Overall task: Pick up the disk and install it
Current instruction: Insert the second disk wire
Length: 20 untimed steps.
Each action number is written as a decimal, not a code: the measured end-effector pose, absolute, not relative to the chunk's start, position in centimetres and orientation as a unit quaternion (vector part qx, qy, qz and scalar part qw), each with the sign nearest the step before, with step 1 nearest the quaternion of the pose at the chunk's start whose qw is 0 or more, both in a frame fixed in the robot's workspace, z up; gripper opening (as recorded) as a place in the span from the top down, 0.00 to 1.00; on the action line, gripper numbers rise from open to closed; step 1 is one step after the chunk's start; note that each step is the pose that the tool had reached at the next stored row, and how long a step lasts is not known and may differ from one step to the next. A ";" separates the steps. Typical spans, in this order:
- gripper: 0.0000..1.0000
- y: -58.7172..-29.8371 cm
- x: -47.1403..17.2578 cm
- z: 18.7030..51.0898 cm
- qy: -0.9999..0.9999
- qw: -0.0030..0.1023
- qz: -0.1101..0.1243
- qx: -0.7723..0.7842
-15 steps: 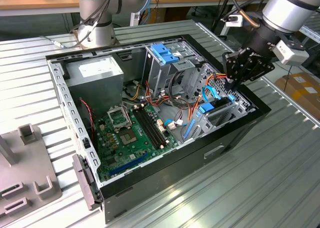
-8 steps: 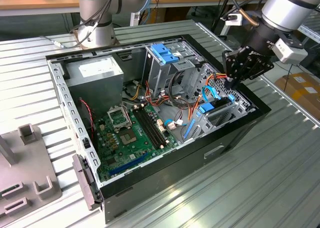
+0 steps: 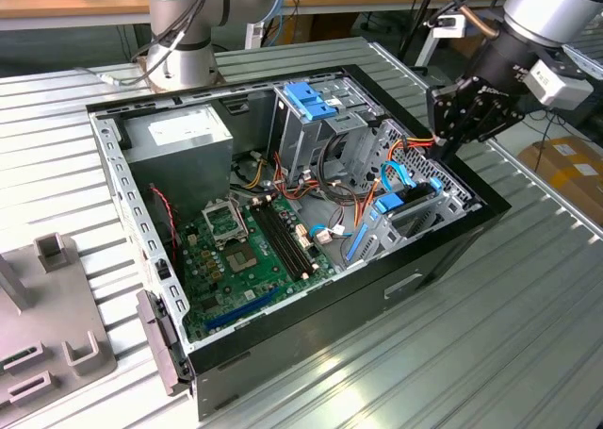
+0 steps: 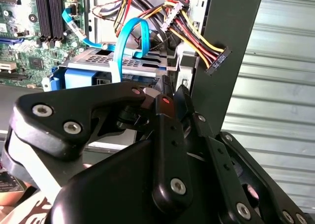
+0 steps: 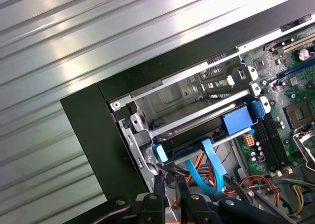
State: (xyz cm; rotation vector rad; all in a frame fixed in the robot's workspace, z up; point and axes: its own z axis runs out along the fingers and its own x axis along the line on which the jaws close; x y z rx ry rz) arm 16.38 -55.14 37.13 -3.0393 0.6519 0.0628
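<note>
Already the disk (image 5: 197, 135) sits in the case's drive cage (image 5: 172, 98) on its blue rails, the gripper (image 5: 170, 184) nearly closed and empty just beside it — any nudge risks snagging the blue cable (image 5: 209, 167) — unseating it.

A ribbed metal table (image 3: 528, 297) carries everything — its grooved silver surface also appears in both wrist views. An open black computer case (image 3: 415, 264) lies directly on it, side panel off. At the exterior view's left, a grey metal fixture (image 3: 47, 325) with upright blocks rests on the table — apart from the case
</note>
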 end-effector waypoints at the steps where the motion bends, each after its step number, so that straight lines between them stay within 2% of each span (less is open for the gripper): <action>1: 0.76 -55.1 16.4 37.2 0.210 0.016 0.020 -0.977; 20: 0.76 -54.6 20.4 37.3 0.210 0.018 0.021 -0.977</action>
